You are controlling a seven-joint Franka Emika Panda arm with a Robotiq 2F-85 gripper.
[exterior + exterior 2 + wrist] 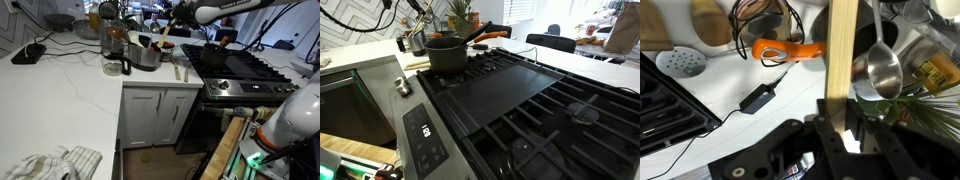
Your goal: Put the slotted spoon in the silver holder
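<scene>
white arm (225, 12) reaches level, jaws clamped on wooden utensil (843, 50).

overall: all three views low-res and soft; bright, diffuse room light; no hard shadows
counter (60, 80): white top close to blown-out in an exterior view; only faint soft shadows under the items on it
window (525, 12): clips to pure white; background around it washed out
stove (510, 95): black top carries a broad dull sheen; near grates at the bottom edge blurred and stretched by the wide lens
foreground: robot arm (292, 118) close to the lens, out of focus; cabinet area below the counter dimmer
wrist view: slotted spoon (843, 50) evenly lit, edges crisp; gripper (844, 128) dark, underexposed, little detail; metal ladle (882, 70) shows sharp specular glare
</scene>
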